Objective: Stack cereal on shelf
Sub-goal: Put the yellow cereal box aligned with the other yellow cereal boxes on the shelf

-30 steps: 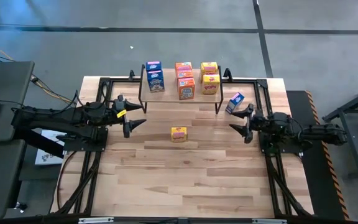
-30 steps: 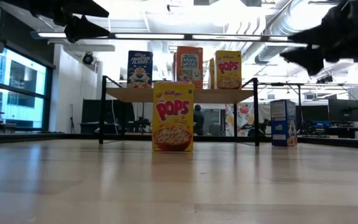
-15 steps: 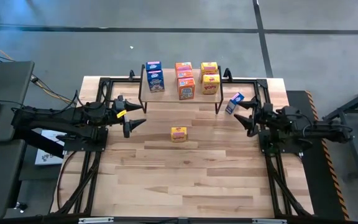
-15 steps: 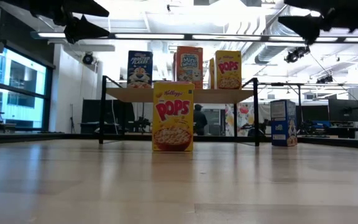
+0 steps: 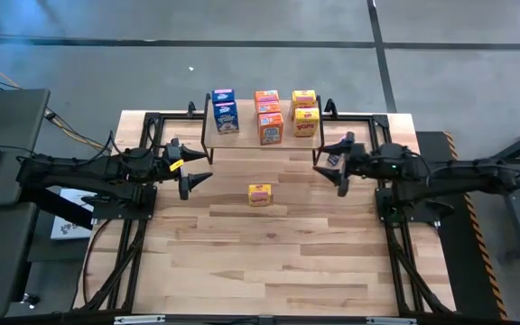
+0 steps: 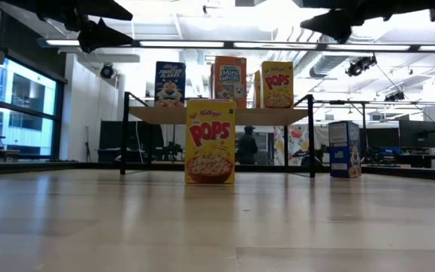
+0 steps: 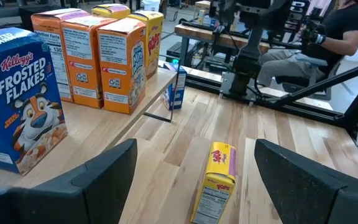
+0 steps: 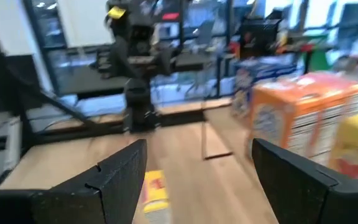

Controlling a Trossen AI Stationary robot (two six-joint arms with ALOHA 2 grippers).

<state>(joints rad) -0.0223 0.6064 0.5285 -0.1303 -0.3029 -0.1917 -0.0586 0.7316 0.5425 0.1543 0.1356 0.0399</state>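
right hand (image 5: 335,167), fingers apart, is hanging over the blue box (image 5: 336,155) beside the shelf (image 5: 260,137); a later descent off-centre could tip it.

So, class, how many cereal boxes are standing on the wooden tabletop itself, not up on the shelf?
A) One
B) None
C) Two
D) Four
C: a yellow box stands mid-table and a blue box stands by the shelf's right leg, under the right gripper; all the other boxes are up on the shelf.
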